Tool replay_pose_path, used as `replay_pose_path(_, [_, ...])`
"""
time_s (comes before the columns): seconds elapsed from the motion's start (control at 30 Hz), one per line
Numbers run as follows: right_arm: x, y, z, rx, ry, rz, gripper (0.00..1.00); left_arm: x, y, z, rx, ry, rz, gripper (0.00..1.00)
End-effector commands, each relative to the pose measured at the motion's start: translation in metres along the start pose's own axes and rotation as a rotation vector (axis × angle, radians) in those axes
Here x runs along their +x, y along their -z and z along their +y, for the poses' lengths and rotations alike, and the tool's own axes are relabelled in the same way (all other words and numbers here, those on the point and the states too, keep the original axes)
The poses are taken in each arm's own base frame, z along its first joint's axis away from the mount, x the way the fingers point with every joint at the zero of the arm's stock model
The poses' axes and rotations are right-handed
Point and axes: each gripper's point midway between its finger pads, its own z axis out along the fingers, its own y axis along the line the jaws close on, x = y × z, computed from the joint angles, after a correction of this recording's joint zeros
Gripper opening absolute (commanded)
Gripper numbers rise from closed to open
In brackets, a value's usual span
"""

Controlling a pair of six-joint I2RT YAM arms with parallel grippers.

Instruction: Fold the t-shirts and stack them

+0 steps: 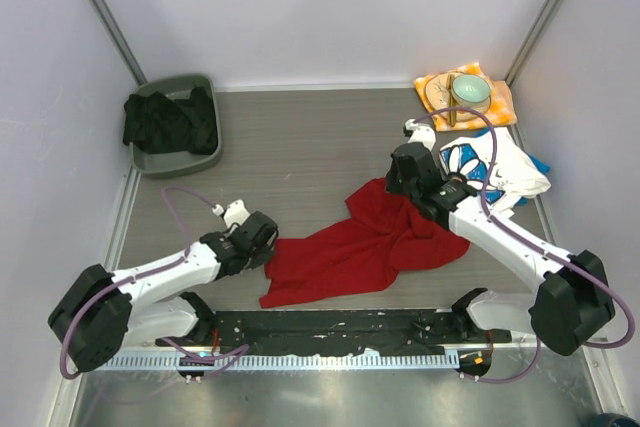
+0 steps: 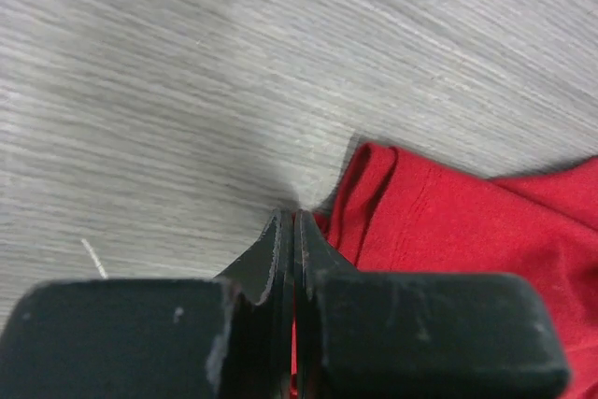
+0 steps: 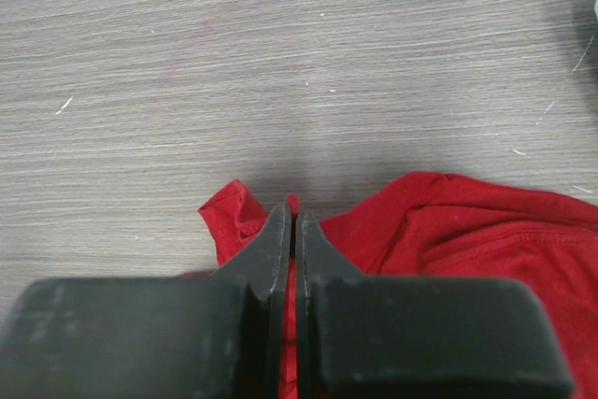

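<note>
two robot arms hold a crumpled red t-shirt [image 1: 365, 247] on a table [image 1: 300, 147]; its folding has barely begun.
the left claw [image 2: 291, 223] and right claw [image 3: 291, 214] are each pinched closed on an edge of the red cloth, mid-table. the printed t-shirt [image 1: 505, 172] lies folded at far right. the red one doesn't look folded or stacked yet.

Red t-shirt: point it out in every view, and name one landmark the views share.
Top external: red t-shirt crumpled mid-table, between both arms.
Left wrist: lower right, its edge clamped in the left fingers.
Right wrist: lower centre and right, its edge clamped in the right fingers.
Shared landmark: the grey wood-grain table.
</note>
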Motion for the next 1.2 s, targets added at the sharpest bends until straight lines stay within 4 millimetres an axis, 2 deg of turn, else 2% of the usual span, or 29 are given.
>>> replay_pose_path(0.0, [-0.022, 0.014, 0.002, -0.006, -0.032, -0.067, 0.01, 0.015, 0.006, 0.052, -0.147, -0.069, 0.033, 0.00])
replay_pose_path(0.07, [-0.029, 0.016, 0.001, 0.008, -0.035, -0.079, 0.01, -0.014, 0.024, 0.039, -0.114, -0.066, -0.061, 0.00])
replay_pose_path(0.1, [-0.043, 0.019, 0.005, 0.009, -0.041, -0.108, 0.01, -0.026, 0.031, 0.036, -0.107, -0.087, -0.092, 0.00])
replay_pose_path(0.17, [-0.057, 0.021, 0.007, 0.022, -0.040, -0.130, 0.01, -0.056, 0.053, 0.023, -0.097, -0.103, -0.149, 0.00])
replay_pose_path(0.2, [-0.080, 0.027, 0.012, 0.023, -0.053, -0.175, 0.01, -0.072, 0.060, 0.024, -0.114, -0.093, -0.187, 0.00])
replay_pose_path(0.27, [-0.100, 0.036, 0.015, 0.030, -0.045, -0.201, 0.01, -0.105, 0.085, 0.007, -0.066, -0.111, -0.249, 0.00])
replay_pose_path(0.3, [-0.127, 0.049, 0.022, 0.012, -0.063, -0.258, 0.01, -0.121, 0.093, 0.005, -0.064, -0.095, -0.283, 0.00])
replay_pose_path(0.33, [-0.139, 0.057, 0.025, 0.003, -0.064, -0.284, 0.01, -0.143, 0.112, -0.008, -0.017, -0.093, -0.330, 0.00])
replay_pose_path(0.37, [-0.165, 0.077, 0.030, -0.021, -0.082, -0.339, 0.01, -0.155, 0.123, -0.013, 0.005, -0.088, -0.357, 0.00])
replay_pose_path(0.4, [-0.177, 0.088, 0.032, -0.035, -0.090, -0.367, 0.01, -0.180, 0.144, -0.019, 0.027, -0.056, -0.416, 0.00])
replay_pose_path(0.43, [-0.189, 0.099, 0.034, -0.054, -0.086, -0.395, 0.01, -0.192, 0.154, -0.022, 0.033, -0.075, -0.445, 0.00])
replay_pose_path(0.47, [-0.211, 0.124, 0.038, -0.094, -0.103, -0.455, 0.01, -0.201, 0.163, -0.026, 0.042, -0.075, -0.464, 0.00])
replay_pose_path(0.5, [-0.221, 0.137, 0.041, -0.120, -0.108, -0.484, 0.01, -0.221, 0.187, -0.037, 0.085, -0.057, -0.514, 0.00])
replay_pose_path(0.53, [-0.230, 0.150, 0.046, -0.160, -0.106, -0.506, 0.01, -0.229, 0.199, -0.042, 0.099, -0.063, -0.538, 0.00])
replay_pose_path(0.57, [-0.249, 0.178, 0.048, -0.207, -0.107, -0.564, 0.01, -0.236, 0.209, -0.046, 0.110, -0.082, -0.555, 0.00])
replay_pose_path(0.6, [-0.256, 0.191, 0.051, -0.241, -0.103, -0.586, 0.01, -0.250, 0.234, -0.054, 0.148, -0.069, -0.594, 0.00])
replay_pose_path(0.67, [-0.271, 0.231, 0.058, -0.340, -0.097, -0.644, 0.01, -0.259, 0.260, -0.064, 0.220, -0.078, -0.628, 0.00])
replay_pose_path(0.7, [-0.278, 0.260, 0.056, -0.391, -0.103, -0.693, 0.01, -0.267, 0.288, -0.066, 0.280, -0.050, -0.681, 0.00])
replay_pose_path(0.73, [-0.282, 0.281, 0.056, -0.438, -0.104, -0.727, 0.01, -0.268, 0.302, -0.069, 0.326, -0.053, -0.696, 0.00])
replay_pose_path(0.77, [-0.286, 0.306, 0.059, -0.506, -0.090, -0.761, 0.01, -0.270, 0.316, -0.068, 0.352, -0.065, -0.724, 0.00])
replay_pose_path(0.8, [-0.287, 0.338, 0.053, -0.554, -0.093, -0.812, 0.01, -0.274, 0.336, -0.065, 0.388, -0.054, -0.762, 0.00])
replay_pose_path(0.83, [-0.287, 0.352, 0.048, -0.569, -0.098, -0.826, 0.01, -0.274, 0.355, -0.058, 0.425, -0.048, -0.806, 0.00])
replay_pose_path(0.87, [-0.291, 0.376, 0.043, -0.593, -0.110, -0.863, 0.01, -0.273, 0.368, -0.054, 0.451, -0.051, -0.835, 0.00])
replay_pose_path(0.9, [-0.292, 0.391, 0.038, -0.606, -0.114, -0.884, 0.01, -0.274, 0.378, -0.049, 0.461, -0.063, -0.866, 0.00])
replay_pose_path(0.93, [-0.288, 0.396, 0.034, -0.603, -0.112, -0.869, 0.01, -0.272, 0.391, -0.042, 0.480, -0.064, -0.894, 0.00])
replay_pose_path(0.97, [-0.293, 0.415, 0.030, -0.617, -0.125, -0.898, 0.01, -0.271, 0.398, -0.041, 0.496, -0.079, -0.903, 0.00])
replay_pose_path(1.03, [-0.293, 0.429, 0.029, -0.648, -0.126, -0.902, 0.01, -0.270, 0.418, -0.034, 0.523, -0.095, -0.949, 0.00])
replay_pose_path(1.07, [-0.295, 0.443, 0.027, -0.668, -0.133, -0.924, 0.01, -0.269, 0.426, -0.033, 0.546, -0.110, -0.967, 0.00])
replay_pose_path(1.17, [-0.296, 0.463, 0.027, -0.721, -0.131, -0.946, 0.01, -0.263, 0.460, -0.034, 0.663, -0.149, -1.042, 0.00])
